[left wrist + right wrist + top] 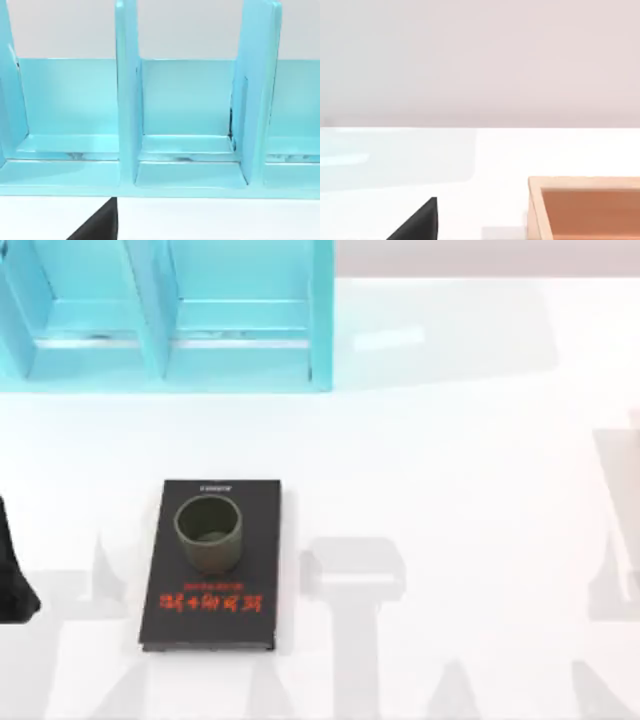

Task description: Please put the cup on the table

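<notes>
One cup stood upright on the black book, toward the book's far end, above the red lettering and not touching the table. The book lay flat on the table left of centre, well in front of the turquoise shelf unit at the far left.

Left arm was parked at the table's left edge, level with the book and apart from it — a dark piece of it was all that showed, so whether its claw was apart or together couldn't be told. The left wrist view faced the shelf unit's open compartments, with a black wedge at the frame edge.

The right wrist view looked across bare tabletop to a wooden tray with an orange-brown inside, plus a black wedge at the frame edge — right claw's state couldn't be told either.
</notes>
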Robot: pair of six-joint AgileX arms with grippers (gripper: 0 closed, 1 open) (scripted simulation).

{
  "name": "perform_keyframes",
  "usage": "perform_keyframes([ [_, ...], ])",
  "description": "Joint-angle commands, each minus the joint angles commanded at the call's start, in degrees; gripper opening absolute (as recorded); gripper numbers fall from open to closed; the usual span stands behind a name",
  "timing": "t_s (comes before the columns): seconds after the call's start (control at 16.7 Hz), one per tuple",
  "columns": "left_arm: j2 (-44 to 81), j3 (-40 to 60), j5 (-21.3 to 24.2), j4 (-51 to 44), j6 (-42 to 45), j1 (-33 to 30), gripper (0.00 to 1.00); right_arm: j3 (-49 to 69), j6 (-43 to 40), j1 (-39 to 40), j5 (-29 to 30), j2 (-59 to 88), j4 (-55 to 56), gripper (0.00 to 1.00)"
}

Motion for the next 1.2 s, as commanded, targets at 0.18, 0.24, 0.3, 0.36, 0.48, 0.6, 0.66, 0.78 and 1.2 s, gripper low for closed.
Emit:
perform_keyframes([
  [0.18,0.6,0.6,0.0,-0.5,-0.2,-0.2,1.00,0.0,0.0,0.0,0.0,0.0,0.0,1.00],
  [0.24,1.8,1.7,0.0,-1.6,-0.7,-0.6,1.00,0.0,0.0,0.0,0.0,0.0,0.0,1.00],
  [0.3,3.5,3.5,-0.1,-3.2,-1.3,-1.3,1.00,0.0,0.0,0.0,0.0,0.0,0.0,1.00],
  [0.36,5.9,5.8,-0.1,-5.2,-2.2,-2.0,1.00,0.0,0.0,0.0,0.0,0.0,0.0,1.00],
  [0.48,12.5,12.3,-0.3,-10.4,-4.3,-4.1,1.00,0.0,0.0,0.0,0.0,0.0,0.0,1.00],
  [0.6,21.5,20.8,-0.4,-16.8,-7.0,-6.6,1.00,0.0,0.0,0.0,0.0,0.0,0.0,1.00],
  [0.66,26.8,25.7,-0.4,-20.3,-8.4,-8.0,1.00,0.0,0.0,0.0,0.0,0.0,0.0,1.00],
  [0.78,38.6,36.0,-0.5,-28.0,-11.5,-11.1,1.00,0.0,0.0,0.0,0.0,0.0,0.0,1.00],
  [1.2,78.7,70.3,-0.2,-55.8,-22.1,-22.5,1.00,0.0,0.0,0.0,0.0,0.0,0.0,1.00],
])
